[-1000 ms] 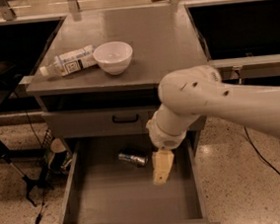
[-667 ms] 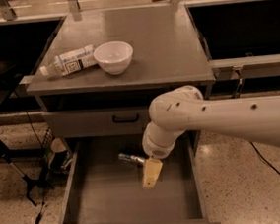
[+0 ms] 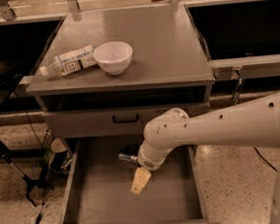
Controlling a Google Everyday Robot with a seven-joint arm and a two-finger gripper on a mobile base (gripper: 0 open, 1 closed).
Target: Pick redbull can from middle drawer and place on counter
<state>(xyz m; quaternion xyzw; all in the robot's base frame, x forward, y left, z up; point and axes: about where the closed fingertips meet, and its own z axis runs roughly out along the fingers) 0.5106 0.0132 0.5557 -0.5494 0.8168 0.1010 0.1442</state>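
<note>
The redbull can (image 3: 127, 157) lies on its side on the floor of the open middle drawer (image 3: 101, 197), near the drawer's back. Its right end is hidden behind my arm. My gripper (image 3: 139, 180) reaches down into the drawer and sits just in front of and slightly right of the can, its tan tip pointing down-left. It holds nothing that I can see. The counter (image 3: 168, 42) is the grey top of the cabinet above.
A white bowl (image 3: 113, 57) and a white-labelled plastic bottle (image 3: 70, 61) lying on its side sit on the counter's left part. A shut drawer front with a black loop handle (image 3: 126, 119) is above the open drawer. Cables and a stand are on the floor at left.
My arm has swung left over the drawer. The gripper has moved left and now sits close in front of the can. The can has not moved.
</note>
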